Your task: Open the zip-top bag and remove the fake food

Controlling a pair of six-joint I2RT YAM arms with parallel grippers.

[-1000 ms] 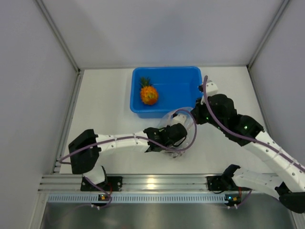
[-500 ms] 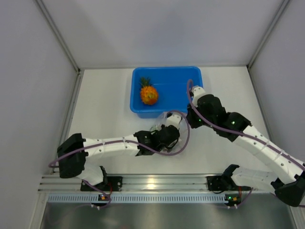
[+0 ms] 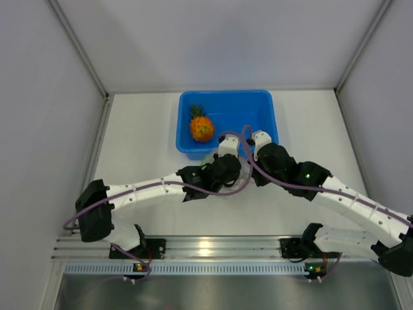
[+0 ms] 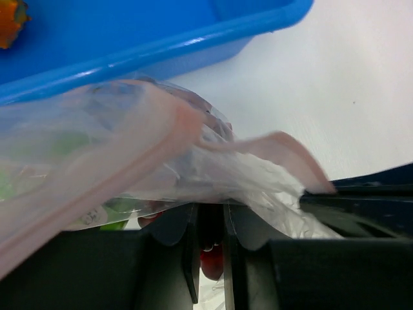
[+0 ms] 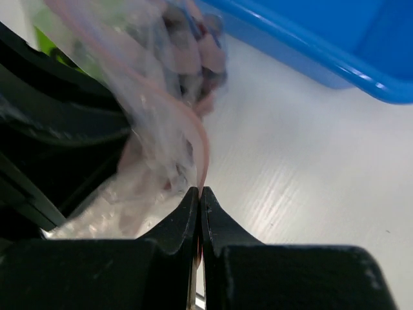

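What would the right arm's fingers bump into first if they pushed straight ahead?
The zip-top bag: the right arm's fingers are pinching its pink strip. Beyond it probably the blue tub, though depth is unclear.

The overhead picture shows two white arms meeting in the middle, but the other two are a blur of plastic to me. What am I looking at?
Those are two robot arms, the left arm and the right arm, bolted to the near edge of a white table. The overhead picture comes from a fixed camera above them. The other two come from small cameras on each wrist, looking past the arm's own black jaws. Both pairs of jaws pinch a clear zip-top bag, just in front of a blue tub; the right ones grip its pink zip edge. Green and dark shapes show through the plastic. An orange toy pineapple lies in the tub.
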